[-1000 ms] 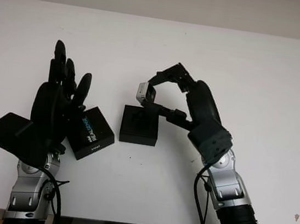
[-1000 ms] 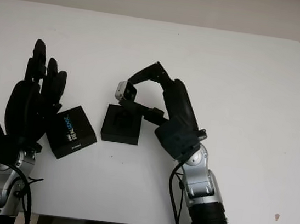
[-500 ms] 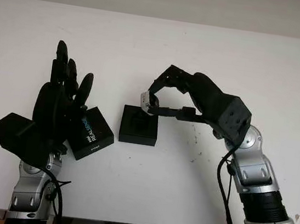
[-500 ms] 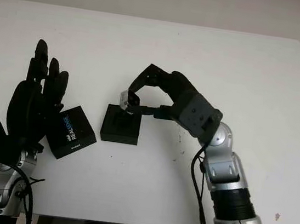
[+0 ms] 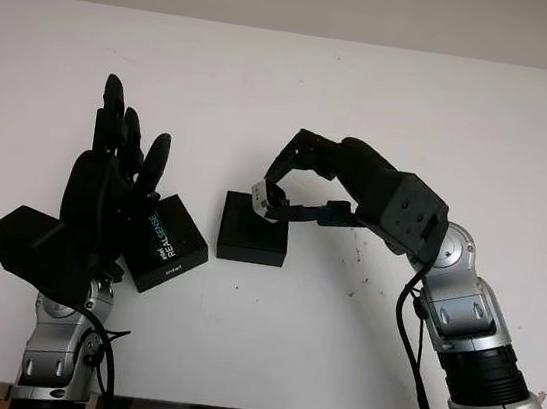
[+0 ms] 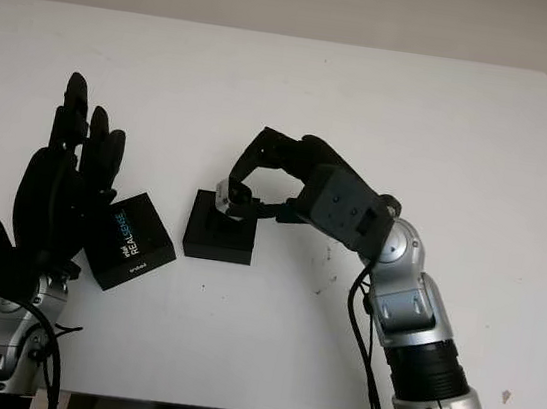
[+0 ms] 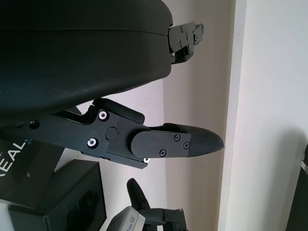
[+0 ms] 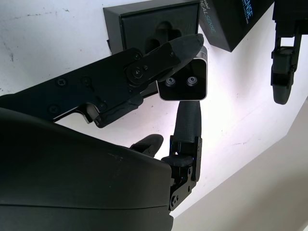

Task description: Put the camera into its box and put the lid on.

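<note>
Pinching camera [image 8: 185,83], right hand [image 5: 301,183] above box [image 5: 253,230]

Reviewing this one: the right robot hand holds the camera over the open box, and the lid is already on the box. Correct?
Not quite. The lid is not on the box; it lies on the table beside it, by the open left robot hand, as the left eye view shows. The rest stands: the right robot hand holds the camera over the open box.

Silver camera [image 8: 185,85] — black box [image 5: 253,229] — white table [image 5: 368,96]
</note>
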Available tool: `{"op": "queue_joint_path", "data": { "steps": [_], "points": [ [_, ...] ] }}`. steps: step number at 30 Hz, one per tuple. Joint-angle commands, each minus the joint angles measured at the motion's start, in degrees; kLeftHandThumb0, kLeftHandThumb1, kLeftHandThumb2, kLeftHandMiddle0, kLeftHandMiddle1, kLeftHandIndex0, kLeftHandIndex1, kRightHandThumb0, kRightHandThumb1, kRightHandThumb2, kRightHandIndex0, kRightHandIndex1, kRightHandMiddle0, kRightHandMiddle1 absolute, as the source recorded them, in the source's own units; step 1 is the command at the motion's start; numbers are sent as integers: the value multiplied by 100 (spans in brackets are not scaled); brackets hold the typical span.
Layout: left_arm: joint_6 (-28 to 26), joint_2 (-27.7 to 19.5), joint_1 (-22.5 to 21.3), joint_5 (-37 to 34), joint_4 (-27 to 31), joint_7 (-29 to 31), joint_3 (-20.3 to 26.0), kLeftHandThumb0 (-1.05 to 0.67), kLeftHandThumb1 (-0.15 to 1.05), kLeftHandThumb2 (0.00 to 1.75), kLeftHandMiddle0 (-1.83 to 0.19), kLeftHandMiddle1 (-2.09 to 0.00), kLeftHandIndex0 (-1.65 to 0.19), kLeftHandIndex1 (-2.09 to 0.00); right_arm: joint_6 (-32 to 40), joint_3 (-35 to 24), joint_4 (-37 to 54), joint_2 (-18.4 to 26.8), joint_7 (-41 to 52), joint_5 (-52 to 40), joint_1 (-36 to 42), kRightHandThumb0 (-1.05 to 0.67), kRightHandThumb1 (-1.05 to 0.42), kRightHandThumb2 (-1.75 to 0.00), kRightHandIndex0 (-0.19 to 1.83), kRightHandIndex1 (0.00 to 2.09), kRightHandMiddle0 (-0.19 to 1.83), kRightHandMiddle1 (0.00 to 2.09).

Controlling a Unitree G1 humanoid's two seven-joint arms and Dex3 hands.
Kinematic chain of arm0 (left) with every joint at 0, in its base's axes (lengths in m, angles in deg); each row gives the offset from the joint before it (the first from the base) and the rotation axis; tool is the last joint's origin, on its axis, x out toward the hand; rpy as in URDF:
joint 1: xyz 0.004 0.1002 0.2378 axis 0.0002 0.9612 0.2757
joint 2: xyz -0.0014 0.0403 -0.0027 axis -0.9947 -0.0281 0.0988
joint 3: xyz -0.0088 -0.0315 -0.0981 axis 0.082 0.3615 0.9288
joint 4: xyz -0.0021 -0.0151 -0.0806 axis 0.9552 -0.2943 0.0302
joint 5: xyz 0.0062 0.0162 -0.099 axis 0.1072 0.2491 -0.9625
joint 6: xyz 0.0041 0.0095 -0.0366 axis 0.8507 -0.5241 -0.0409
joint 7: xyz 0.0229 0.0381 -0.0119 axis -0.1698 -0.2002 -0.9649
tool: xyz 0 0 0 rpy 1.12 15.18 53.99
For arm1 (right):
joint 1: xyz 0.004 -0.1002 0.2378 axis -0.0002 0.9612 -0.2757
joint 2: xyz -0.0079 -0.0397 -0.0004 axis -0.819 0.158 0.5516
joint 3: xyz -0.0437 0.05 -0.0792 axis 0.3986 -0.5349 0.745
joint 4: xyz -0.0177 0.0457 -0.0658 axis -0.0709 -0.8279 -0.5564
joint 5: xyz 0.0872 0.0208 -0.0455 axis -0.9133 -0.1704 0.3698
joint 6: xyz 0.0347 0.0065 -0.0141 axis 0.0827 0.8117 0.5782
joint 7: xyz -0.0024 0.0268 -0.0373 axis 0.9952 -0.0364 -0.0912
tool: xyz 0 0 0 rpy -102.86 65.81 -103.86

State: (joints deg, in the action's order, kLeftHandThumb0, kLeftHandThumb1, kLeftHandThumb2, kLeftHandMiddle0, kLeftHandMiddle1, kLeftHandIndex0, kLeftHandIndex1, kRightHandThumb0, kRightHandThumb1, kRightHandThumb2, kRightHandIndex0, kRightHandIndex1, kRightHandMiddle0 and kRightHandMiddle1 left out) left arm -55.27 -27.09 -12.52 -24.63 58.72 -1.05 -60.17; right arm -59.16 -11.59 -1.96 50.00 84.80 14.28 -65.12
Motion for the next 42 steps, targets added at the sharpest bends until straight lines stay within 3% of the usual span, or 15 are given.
{"op": "queue_joint_path", "data": {
  "steps": [1,42],
  "points": [
    [12,19,-23,3,64,-6,-16,-57,105,37,19,-2,19,0,1,24,128,17,-5,21,-38,-49,-95,-5,30,39,44,163],
    [23,54,6,36,69,-30,-29,-58,105,36,19,-2,19,0,95,249,-168,-146,-314,232,115,-47,-94,-5,29,42,38,174]
  ]
}}
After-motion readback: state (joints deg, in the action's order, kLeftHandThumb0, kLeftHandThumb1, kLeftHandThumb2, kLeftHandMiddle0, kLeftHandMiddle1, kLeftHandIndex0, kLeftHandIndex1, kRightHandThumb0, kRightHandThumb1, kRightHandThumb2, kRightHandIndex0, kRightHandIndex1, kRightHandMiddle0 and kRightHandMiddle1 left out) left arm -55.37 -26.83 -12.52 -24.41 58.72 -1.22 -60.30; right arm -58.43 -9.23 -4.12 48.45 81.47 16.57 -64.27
